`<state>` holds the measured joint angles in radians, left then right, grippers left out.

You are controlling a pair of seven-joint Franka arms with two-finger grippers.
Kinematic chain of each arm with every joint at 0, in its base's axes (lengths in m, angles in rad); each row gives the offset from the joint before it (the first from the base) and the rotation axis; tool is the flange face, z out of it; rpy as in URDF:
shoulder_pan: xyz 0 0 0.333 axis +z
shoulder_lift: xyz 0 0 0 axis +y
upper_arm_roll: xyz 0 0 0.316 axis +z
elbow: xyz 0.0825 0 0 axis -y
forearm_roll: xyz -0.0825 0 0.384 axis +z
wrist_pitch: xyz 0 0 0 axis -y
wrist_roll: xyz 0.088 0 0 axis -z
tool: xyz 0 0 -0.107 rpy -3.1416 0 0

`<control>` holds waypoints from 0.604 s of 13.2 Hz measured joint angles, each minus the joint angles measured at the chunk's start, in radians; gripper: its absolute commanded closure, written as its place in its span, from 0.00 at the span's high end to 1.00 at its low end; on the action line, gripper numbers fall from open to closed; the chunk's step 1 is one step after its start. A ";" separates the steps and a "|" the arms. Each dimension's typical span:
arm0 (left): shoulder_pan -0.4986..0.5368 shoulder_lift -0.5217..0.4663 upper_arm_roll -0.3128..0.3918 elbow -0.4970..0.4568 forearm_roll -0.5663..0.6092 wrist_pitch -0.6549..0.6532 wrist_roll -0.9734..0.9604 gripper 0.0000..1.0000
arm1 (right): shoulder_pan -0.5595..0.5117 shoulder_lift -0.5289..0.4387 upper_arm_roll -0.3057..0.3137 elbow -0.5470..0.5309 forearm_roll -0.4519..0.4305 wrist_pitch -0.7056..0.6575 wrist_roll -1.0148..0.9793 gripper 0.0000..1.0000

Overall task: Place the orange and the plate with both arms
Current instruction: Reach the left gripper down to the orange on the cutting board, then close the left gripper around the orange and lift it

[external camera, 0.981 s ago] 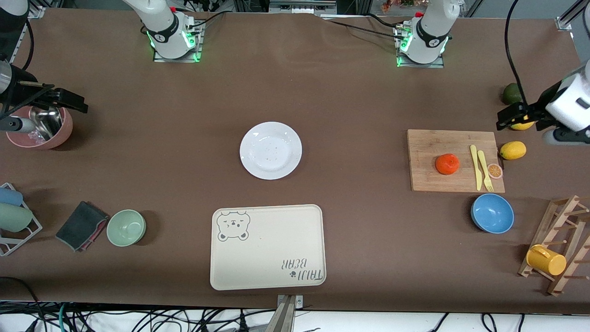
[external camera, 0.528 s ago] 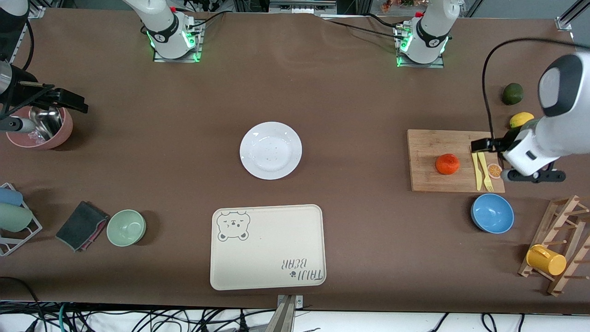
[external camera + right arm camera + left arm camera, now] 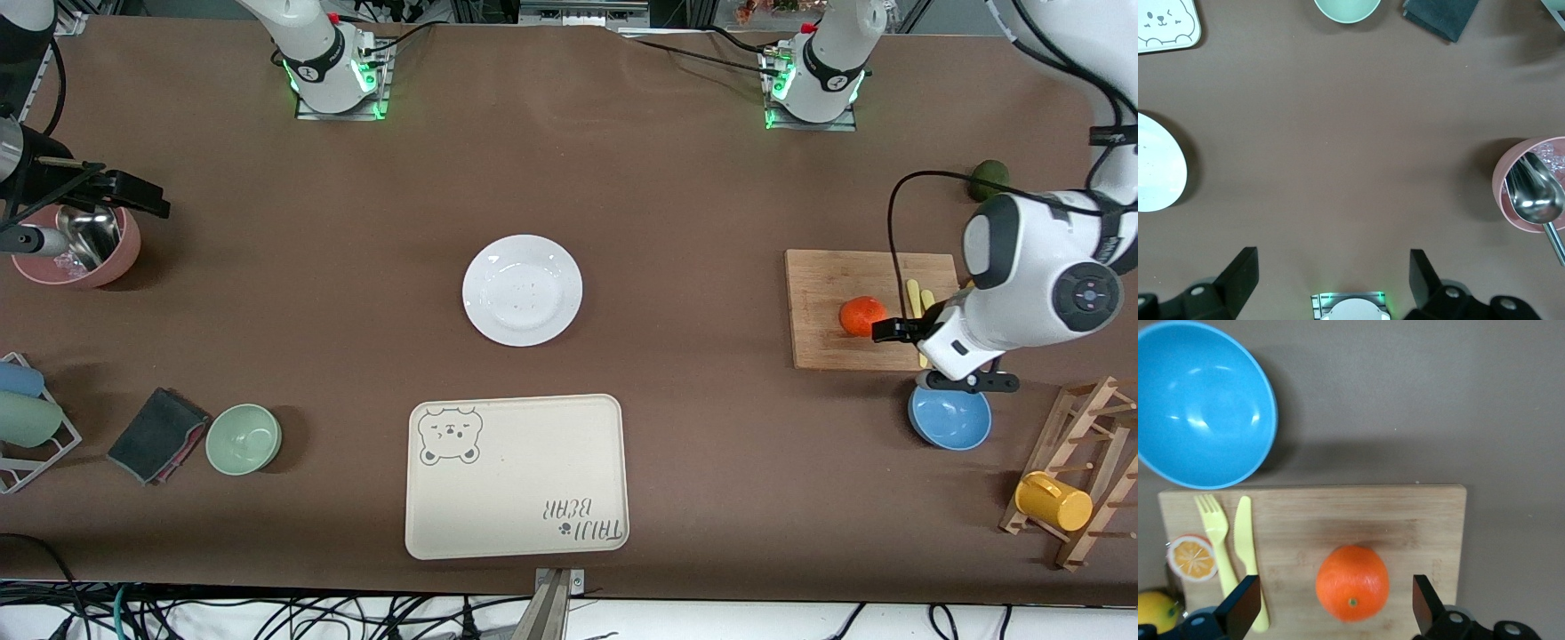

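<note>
robot lab, bolted arm bases (image 3: 333, 76), cables (image 3: 267, 613)

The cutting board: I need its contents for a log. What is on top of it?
On the cutting board lie the orange, a yellow fork and knife; the orange slice overlaps its edge.

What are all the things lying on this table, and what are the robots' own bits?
orange: 1, reddish-orange, on the board
board: 1, wooden, toward the left arm's end
plate: 1, white, mid-table
tray: 1, beige, nearer the camera than the plate
blue bowl: 1, nearer the camera than the board
green bowl: 1, beside a dark cloth
pink bowl: 1, holds a metal scoop, toward the right arm's end
fork and knife: 1 each, yellow, on the board
orange slice: 1, beside the fork
yellow mug: 1, on a wooden rack
left pincer: open, over the orange
right pincer: open, waiting over bare table
</note>
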<state>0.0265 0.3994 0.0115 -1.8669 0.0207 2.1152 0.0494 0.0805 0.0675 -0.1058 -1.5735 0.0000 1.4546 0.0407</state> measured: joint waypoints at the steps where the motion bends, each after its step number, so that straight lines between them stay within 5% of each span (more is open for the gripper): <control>1: 0.000 0.000 -0.001 -0.054 0.000 0.069 0.001 1.00 | 0.000 0.000 0.000 0.000 0.000 0.000 0.000 1.00; 8: -0.001 -0.003 -0.008 -0.210 0.000 0.241 0.012 1.00 | 0.000 0.000 0.000 0.000 0.000 0.000 0.000 1.00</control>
<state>0.0255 0.3959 0.0031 -2.0768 0.0207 2.3567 0.0613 0.0805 0.0675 -0.1059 -1.5735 0.0001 1.4546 0.0406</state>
